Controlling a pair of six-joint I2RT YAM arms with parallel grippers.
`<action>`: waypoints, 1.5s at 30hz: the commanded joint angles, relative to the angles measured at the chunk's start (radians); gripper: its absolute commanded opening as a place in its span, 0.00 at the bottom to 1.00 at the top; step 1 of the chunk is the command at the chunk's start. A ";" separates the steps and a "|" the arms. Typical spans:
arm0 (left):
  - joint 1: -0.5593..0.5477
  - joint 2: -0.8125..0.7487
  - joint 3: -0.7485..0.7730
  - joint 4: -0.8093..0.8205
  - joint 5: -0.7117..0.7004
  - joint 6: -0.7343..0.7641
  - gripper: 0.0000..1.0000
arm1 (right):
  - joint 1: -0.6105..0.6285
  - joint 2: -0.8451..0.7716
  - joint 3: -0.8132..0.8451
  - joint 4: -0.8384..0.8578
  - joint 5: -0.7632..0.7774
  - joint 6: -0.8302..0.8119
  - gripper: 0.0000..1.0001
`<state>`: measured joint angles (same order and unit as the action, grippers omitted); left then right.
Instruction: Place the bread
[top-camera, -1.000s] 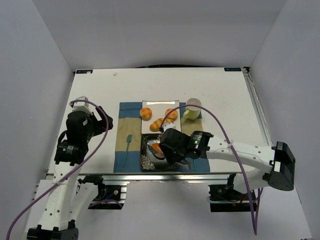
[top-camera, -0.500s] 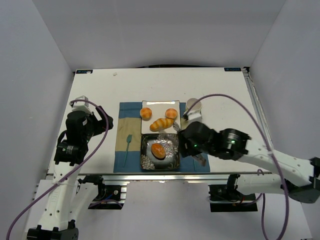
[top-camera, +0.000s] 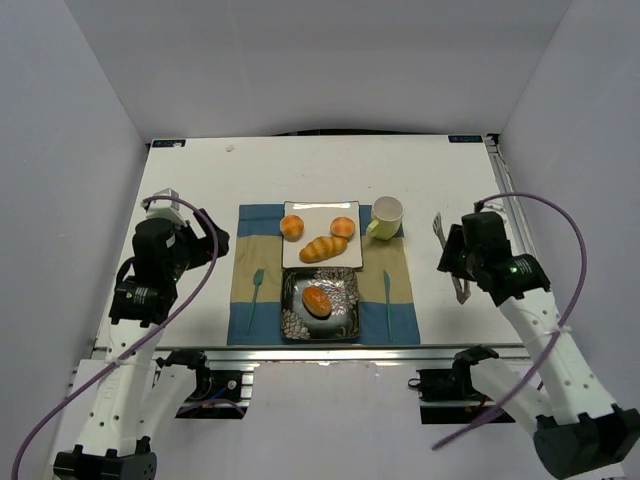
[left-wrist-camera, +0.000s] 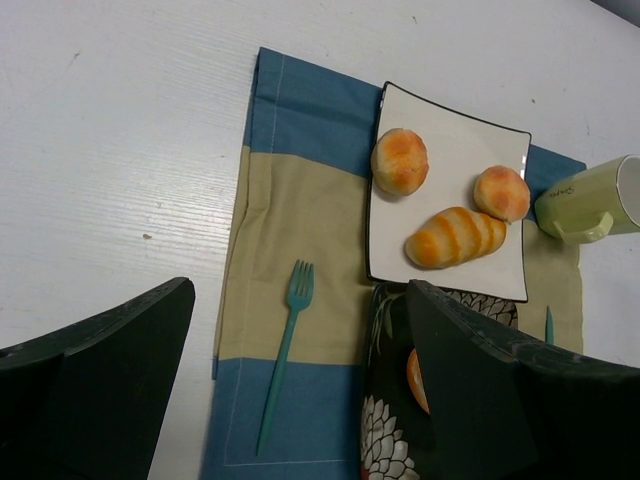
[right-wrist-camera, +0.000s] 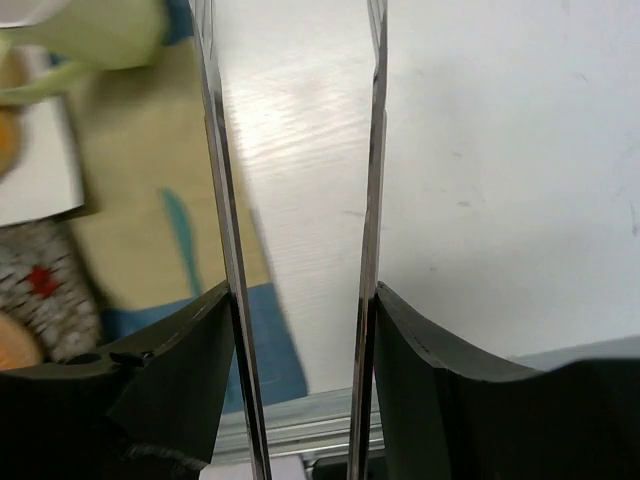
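Observation:
The bread (top-camera: 317, 301), a small oval golden roll with a browner top, lies on the black floral plate (top-camera: 292, 325); nothing holds it. In the left wrist view only an edge of the bread (left-wrist-camera: 413, 372) shows past a finger. My right gripper (top-camera: 455, 262) hangs over the bare table at the right, well away from the plate, shut on metal tongs (top-camera: 440, 232). The right wrist view shows the right gripper (right-wrist-camera: 300, 295) pressing the two tong blades (right-wrist-camera: 372, 150), with nothing between them. Over the table's left side my left gripper (top-camera: 205, 240) is open and holds nothing.
A white plate (top-camera: 300, 210) behind the black one carries a long ridged loaf (top-camera: 324, 248) and two round buns (top-camera: 292, 227). A pale green mug (top-camera: 386, 215) stands right of it. A teal fork (top-camera: 256, 290) and another teal utensil (top-camera: 387, 300) lie on the blue-and-tan placemat (top-camera: 245, 315).
The right arm with the tongs has swung from over the black plate out to the right side of the table, leaving the bread on the plate. The left arm stayed put.

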<state>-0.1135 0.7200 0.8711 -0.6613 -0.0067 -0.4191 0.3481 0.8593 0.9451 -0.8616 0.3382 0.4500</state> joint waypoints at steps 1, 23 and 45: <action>-0.003 -0.016 0.037 0.008 0.039 -0.003 0.98 | -0.156 0.000 -0.081 0.171 -0.131 -0.103 0.59; -0.003 -0.040 0.016 -0.001 0.031 0.003 0.98 | -0.310 0.279 -0.440 0.440 -0.027 0.118 0.65; -0.003 -0.048 0.066 -0.054 0.022 0.009 0.98 | -0.310 0.232 -0.267 0.305 -0.061 0.033 0.89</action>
<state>-0.1135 0.6811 0.8951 -0.7010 0.0177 -0.4183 0.0410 1.1530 0.5838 -0.4927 0.2768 0.5144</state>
